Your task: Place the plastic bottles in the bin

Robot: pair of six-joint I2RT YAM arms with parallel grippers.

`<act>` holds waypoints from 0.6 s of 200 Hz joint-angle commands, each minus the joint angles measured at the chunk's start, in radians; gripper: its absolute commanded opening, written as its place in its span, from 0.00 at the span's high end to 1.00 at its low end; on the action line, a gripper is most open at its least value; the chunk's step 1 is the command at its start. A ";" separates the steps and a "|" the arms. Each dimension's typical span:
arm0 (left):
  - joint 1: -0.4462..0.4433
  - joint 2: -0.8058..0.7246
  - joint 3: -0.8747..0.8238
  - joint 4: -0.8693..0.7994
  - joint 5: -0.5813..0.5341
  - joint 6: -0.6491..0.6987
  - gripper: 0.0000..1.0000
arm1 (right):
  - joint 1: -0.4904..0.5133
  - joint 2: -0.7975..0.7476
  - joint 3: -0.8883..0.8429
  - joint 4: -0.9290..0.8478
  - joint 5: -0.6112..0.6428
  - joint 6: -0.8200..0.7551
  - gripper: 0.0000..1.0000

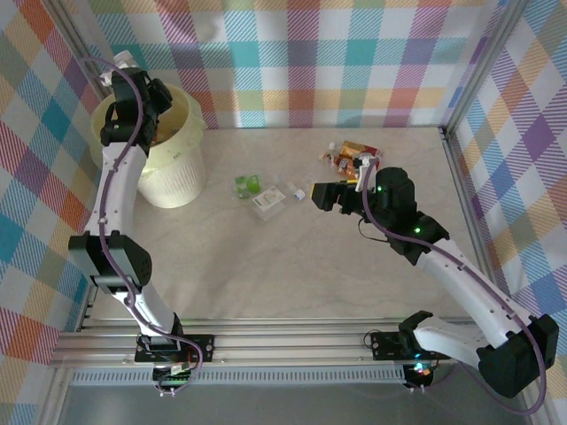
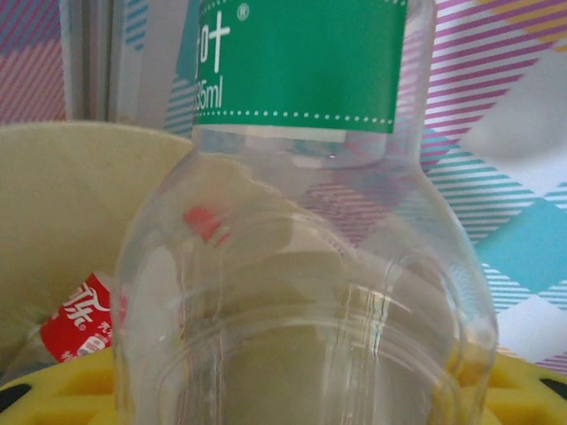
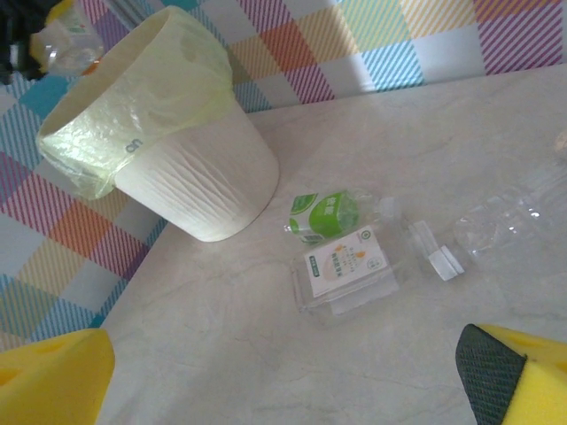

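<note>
— Where is the green-labelled bottle (image 2: 301,266) held?
— It is pinched in the left jaws above the bin (image 1: 182,168); the right jaws are spread. If released off-centre, it could be bounced off the rim.

top camera looks down; both wrist cameras face the bin (image 3: 204,181).

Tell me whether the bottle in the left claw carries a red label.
No: the left wrist view shows a green label on that clear bottle.
</note>
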 commanded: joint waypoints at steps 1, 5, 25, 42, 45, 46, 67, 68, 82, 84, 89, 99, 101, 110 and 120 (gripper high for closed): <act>0.045 0.039 0.038 -0.016 0.100 -0.119 0.57 | 0.005 0.009 0.016 -0.003 -0.057 0.011 0.00; 0.049 0.047 0.038 -0.015 0.104 -0.128 0.57 | 0.006 0.011 0.017 -0.004 -0.062 0.011 0.00; 0.056 0.077 0.050 -0.012 0.145 -0.164 0.55 | 0.005 0.021 0.027 -0.022 -0.065 0.006 0.00; 0.057 0.116 0.092 -0.044 0.206 -0.180 0.54 | 0.005 0.030 0.032 -0.034 -0.065 0.002 0.00; 0.056 0.121 0.100 -0.049 0.218 -0.181 0.54 | 0.005 0.031 0.033 -0.036 -0.064 0.002 0.00; 0.056 0.124 0.102 -0.051 0.222 -0.182 0.53 | 0.006 0.032 0.033 -0.038 -0.065 0.001 0.00; 0.056 0.143 0.116 -0.064 0.240 -0.199 0.49 | 0.005 0.043 0.033 -0.035 -0.088 0.003 0.00; 0.056 0.144 0.117 -0.065 0.238 -0.201 0.48 | 0.005 0.044 0.033 -0.035 -0.091 0.003 0.00; 0.056 0.151 0.128 -0.076 0.234 -0.204 0.39 | 0.006 0.053 0.036 -0.031 -0.114 0.008 0.00; 0.056 0.152 0.130 -0.077 0.237 -0.204 0.37 | 0.005 0.056 0.037 -0.030 -0.116 0.009 0.00; 0.056 0.155 0.136 -0.080 0.247 -0.204 0.34 | 0.005 0.058 0.039 -0.032 -0.120 0.011 0.00; 0.056 0.159 0.149 -0.081 0.270 -0.208 0.29 | 0.005 0.068 0.046 -0.035 -0.123 0.011 0.00; 0.056 0.159 0.152 -0.082 0.273 -0.207 0.28 | 0.005 0.070 0.047 -0.035 -0.123 0.011 0.00; 0.056 0.159 0.161 -0.083 0.284 -0.209 0.25 | 0.005 0.078 0.053 -0.039 -0.121 0.010 0.00; 0.056 0.154 0.171 -0.088 0.287 -0.206 0.22 | 0.005 0.085 0.059 -0.039 -0.120 0.011 0.00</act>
